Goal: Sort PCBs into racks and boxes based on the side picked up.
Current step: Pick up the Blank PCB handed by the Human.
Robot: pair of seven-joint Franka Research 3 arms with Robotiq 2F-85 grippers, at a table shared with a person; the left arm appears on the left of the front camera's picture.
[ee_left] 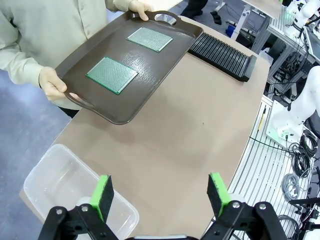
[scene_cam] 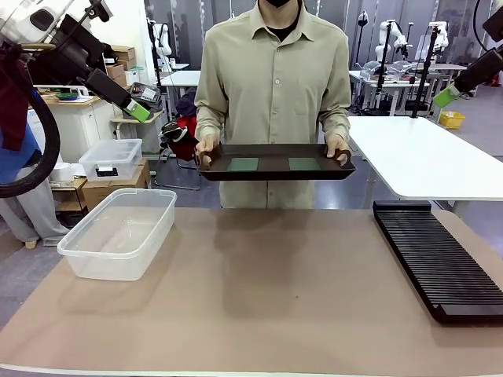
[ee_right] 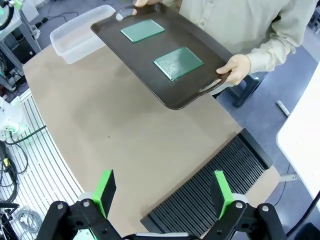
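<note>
- My left hand (ee_left: 161, 192) hangs high above the worktop (ee_left: 200, 130). Its two green-padded fingers stand wide apart and there is nothing between them.
- My right hand (ee_right: 163, 189) is raised as well, with the fingers spread wide and holding nothing. Below it lies the near end of the rack (scene_cam: 436, 259).
- The person (scene_cam: 275, 78) stands at the far side of the worktop and holds a dark brown tray (scene_cam: 275, 174) in the air above the far edge. One of the person's hands (ee_left: 50, 82) grips the handle at each end.
- The two PCBs (ee_left: 111, 75) lie flat on the tray, side by side and clearly apart from each other. The other PCB (ee_left: 149, 39) lies nearer to the handle on the rack's side.
- In the front view the board on my left looks a little darker. The tray is seen there almost edge-on, so I cannot say for sure which face is up.
- The long black rack lies flat on my right side of the worktop, and its narrow slots run across it.
- The clear tub (scene_cam: 110, 263) stands on my left side, open at the top and well apart from the rack.
</note>
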